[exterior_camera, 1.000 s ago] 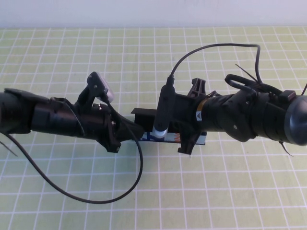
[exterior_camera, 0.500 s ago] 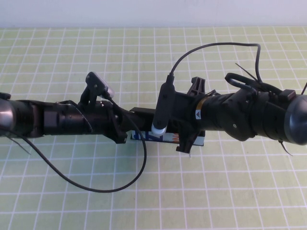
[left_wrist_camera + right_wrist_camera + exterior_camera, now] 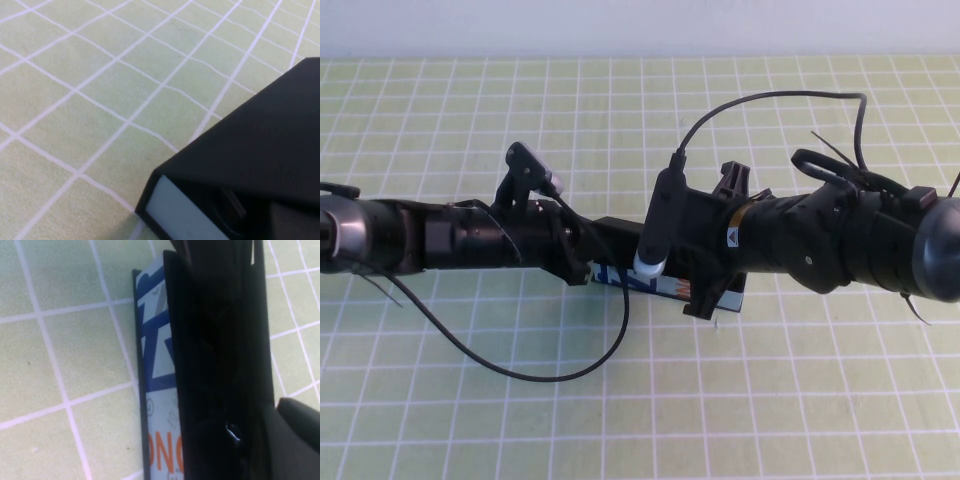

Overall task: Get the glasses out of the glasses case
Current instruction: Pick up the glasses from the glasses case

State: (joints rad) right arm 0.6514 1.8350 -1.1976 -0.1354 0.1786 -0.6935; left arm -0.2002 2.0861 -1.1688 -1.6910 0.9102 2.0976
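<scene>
High view: glasses case [image 3: 665, 283] mid-table, both arms over it; left gripper [image 3: 588, 262] at its left end (fingers hidden, can't tell), right gripper [image 3: 705, 290] closed above. Left wrist: lid raised. Right wrist: printed strip [image 3: 159, 390].

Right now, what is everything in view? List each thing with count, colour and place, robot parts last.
glasses case: one, black with a white strip printed blue and orange, mid-table under both arms, lid partly raised.
glasses: one, dark, partly visible inside the case.
table cover: one, light green with white grid, across the whole surface.
left gripper: one, black, at the case's left end; not clearly visible.
right gripper: one, black, shut, at the case's right part.
</scene>
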